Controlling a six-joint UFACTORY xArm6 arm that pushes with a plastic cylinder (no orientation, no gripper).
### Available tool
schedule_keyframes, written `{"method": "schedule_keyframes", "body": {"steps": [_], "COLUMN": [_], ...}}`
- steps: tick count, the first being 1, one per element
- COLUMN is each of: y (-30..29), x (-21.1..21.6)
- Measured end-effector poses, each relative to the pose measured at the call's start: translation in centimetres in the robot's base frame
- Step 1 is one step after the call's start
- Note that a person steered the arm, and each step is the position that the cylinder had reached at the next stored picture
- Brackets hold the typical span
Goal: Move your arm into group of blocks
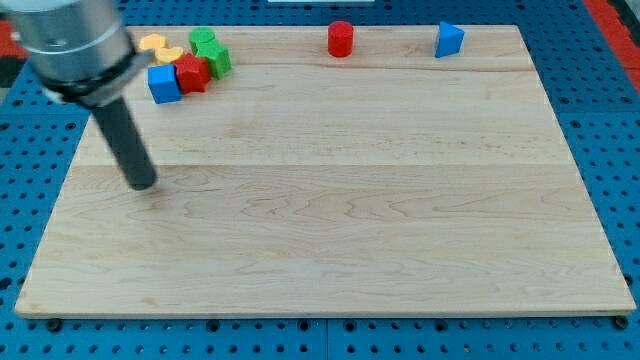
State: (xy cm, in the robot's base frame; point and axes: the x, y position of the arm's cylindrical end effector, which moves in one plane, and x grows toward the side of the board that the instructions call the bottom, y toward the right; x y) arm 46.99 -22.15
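My tip point(143, 184) rests on the wooden board point(330, 200) at the view's left, below the group of blocks and apart from it. The group sits at the view's top left: a blue cube point(163, 84), a red block point(191, 74), two green blocks point(211, 52) and two yellow blocks point(157, 47), close together. The blue cube is the nearest to my tip. The arm's grey body point(70, 45) hides part of the board's top left corner.
A red cylinder point(341, 39) stands at the view's top centre. A blue triangular block point(449, 40) stands at the view's top right. Blue pegboard point(610, 150) surrounds the board.
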Motion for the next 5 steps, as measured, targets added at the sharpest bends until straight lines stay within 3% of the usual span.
{"method": "schedule_keyframes", "body": {"steps": [1,2,5], "y": [-5.5,-5.9,-8.4], "x": [0.0,0.0,-10.1]}}
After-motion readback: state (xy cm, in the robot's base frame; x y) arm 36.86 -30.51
